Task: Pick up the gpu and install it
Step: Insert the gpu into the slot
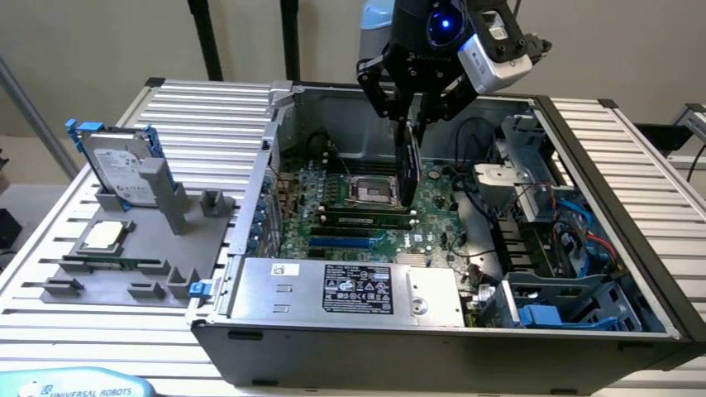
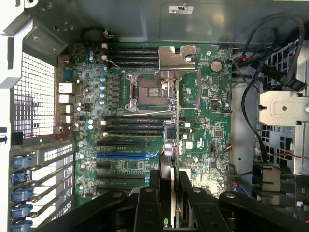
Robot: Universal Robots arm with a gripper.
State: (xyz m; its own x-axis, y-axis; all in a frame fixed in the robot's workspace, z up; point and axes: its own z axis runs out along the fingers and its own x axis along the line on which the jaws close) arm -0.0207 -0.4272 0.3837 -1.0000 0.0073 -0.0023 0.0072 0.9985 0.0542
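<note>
pincer [image 1: 412, 118] clamped on gpu [image 1: 408, 165] upper edge | gpu hangs straight below pincer, long axis roughly level, edge-on, inside case [image 1: 617, 215] | lower edge over motherboard [image 1: 331, 207], just beside socket [image 1: 369, 192] | blue slot [image 1: 347, 242] apart from it, gpu not yet seated

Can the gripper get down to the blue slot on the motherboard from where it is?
Probably yes. The case lies open, the gripper holds the gpu edge-on above the motherboard, and nothing stands over the blue slot; the cables lie off to one side.
</note>
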